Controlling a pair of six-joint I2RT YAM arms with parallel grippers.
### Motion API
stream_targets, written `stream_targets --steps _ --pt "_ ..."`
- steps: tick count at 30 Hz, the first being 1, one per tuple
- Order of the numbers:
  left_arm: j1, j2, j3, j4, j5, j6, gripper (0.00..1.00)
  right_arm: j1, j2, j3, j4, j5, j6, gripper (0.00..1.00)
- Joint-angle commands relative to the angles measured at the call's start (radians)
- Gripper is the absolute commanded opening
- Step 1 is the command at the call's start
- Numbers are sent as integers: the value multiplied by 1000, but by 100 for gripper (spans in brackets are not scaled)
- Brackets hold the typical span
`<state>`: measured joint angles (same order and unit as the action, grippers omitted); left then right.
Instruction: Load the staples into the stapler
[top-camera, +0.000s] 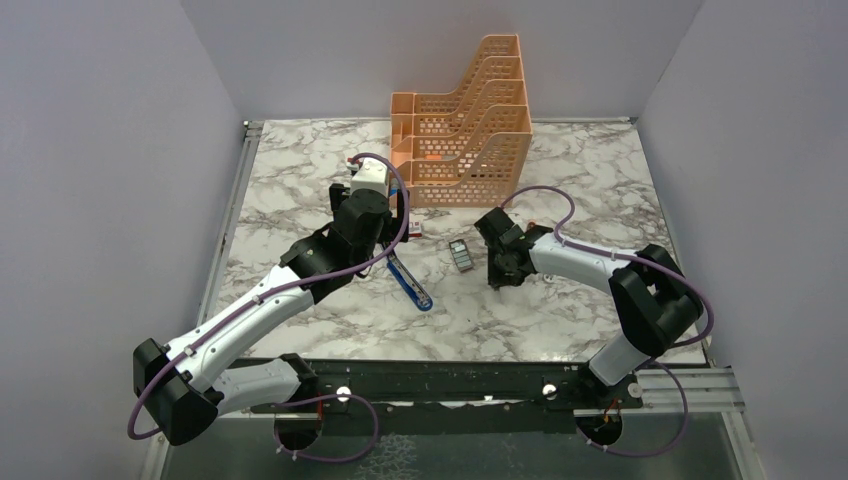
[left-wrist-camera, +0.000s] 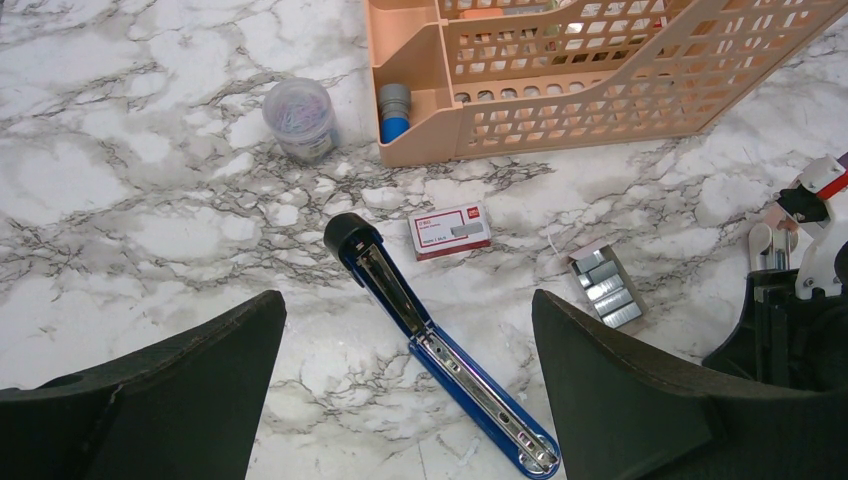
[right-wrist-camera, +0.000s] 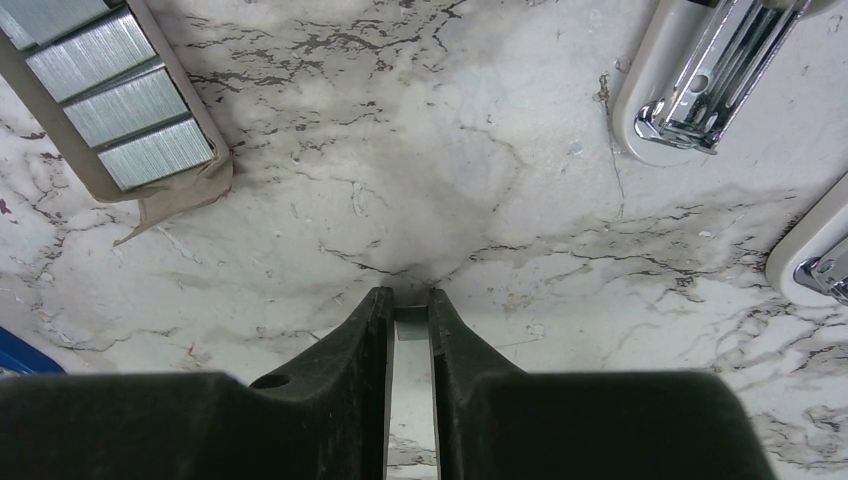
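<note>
Right gripper (right-wrist-camera: 410, 305) pinched shut on a thin staple strip (right-wrist-camera: 411, 325), left gripper (left-wrist-camera: 408, 302) spread wide over the stapler (left-wrist-camera: 440, 360), which lies opened flat beside the staples tray (left-wrist-camera: 605, 290).

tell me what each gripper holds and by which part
Right gripper pinches what looks like a staple strip by its long sides, near one end. Left gripper is open, holding nothing.

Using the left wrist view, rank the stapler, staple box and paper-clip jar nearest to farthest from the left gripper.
1. Stapler, right under the left gripper, centre.
2. Staple box, just beyond it.
3. Paper-clip jar, farther back, left.
</note>
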<state>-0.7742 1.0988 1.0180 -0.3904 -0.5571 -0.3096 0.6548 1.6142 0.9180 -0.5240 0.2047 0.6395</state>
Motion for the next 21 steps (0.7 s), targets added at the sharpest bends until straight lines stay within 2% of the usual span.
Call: stream_targets --steps 1,5,12,21 --pt "0 3 -9 22 10 0 94 -3 2 1 -3 32 19 21" --pt "0 3 -9 22 10 0 94 -12 -27 5 -1 69 23 22" --pt "0 2 -10 22 13 -2 93 -99 -95 15 19 136 13 23" --pt "0 -5 -13 22 13 -3 94 -174 -105 19 66 256 48 23"
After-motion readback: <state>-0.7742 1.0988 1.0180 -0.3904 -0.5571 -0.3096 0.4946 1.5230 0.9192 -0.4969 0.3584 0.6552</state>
